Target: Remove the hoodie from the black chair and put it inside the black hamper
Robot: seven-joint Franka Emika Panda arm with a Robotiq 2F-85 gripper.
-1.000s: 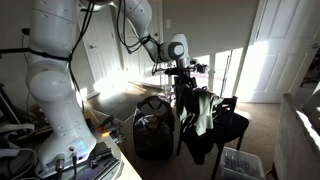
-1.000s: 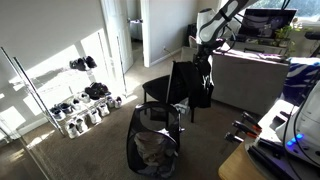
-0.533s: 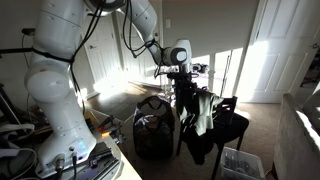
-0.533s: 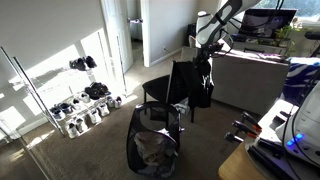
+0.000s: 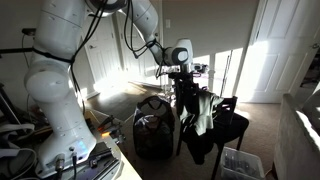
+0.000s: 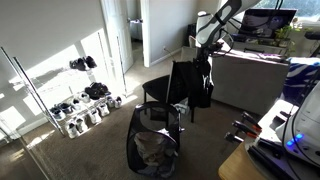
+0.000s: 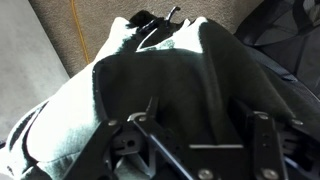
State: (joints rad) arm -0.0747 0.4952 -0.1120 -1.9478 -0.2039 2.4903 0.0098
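The hoodie (image 5: pixel 201 110) is dark with a paler grey-green panel and hangs over the backrest of the black chair (image 5: pixel 232 127). It also shows in an exterior view (image 6: pixel 203 82) and fills the wrist view (image 7: pixel 165 65). My gripper (image 5: pixel 183 80) hovers right at the top of the hoodie, also seen in an exterior view (image 6: pixel 205 55). In the wrist view the gripper (image 7: pixel 197 115) has its jaws spread wide, with dark fabric between and below them. The black hamper (image 5: pixel 153 127) stands beside the chair, and in an exterior view (image 6: pixel 152 150) it is in front of the chair (image 6: pixel 160 90).
A small clear crate (image 5: pixel 240 163) sits on the floor by the chair legs. A shoe rack (image 6: pixel 85 95) stands along the wall. A grey sofa (image 6: pixel 252 78) is behind the chair. My white arm base (image 5: pixel 61 152) fills one side.
My gripper has dropped slightly toward the top of the hoodie since a second ago. The hoodie, chair and hamper have not moved.
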